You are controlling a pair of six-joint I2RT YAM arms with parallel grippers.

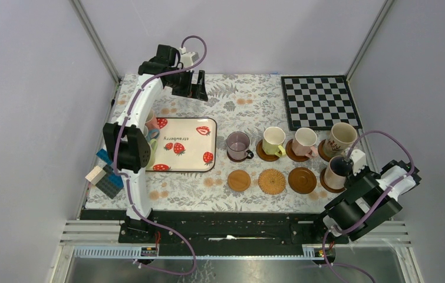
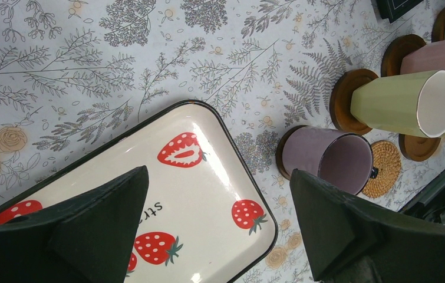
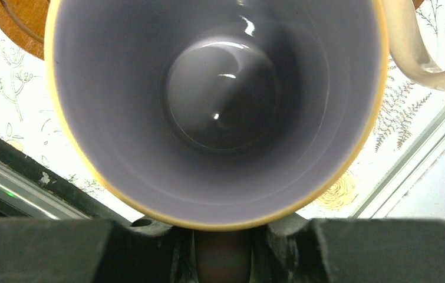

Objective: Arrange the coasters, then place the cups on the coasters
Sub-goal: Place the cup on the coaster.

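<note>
The purple-lined cup is gripped by its handle by the right tool at the right-edge coaster; lowering and release are probably needed next. The left tool is open.

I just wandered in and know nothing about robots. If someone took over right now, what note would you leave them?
Left tool: open, empty, up by the strawberry tray.
Right tool: shut on the cream cup with a purple inside, over the front right coaster.
Done: eight coasters laid in two rows; the back-row cups stand on four of them.
To do: release that cup, then fill the three bare front coasters from the remaining cups, partly hidden behind the left arm.
</note>
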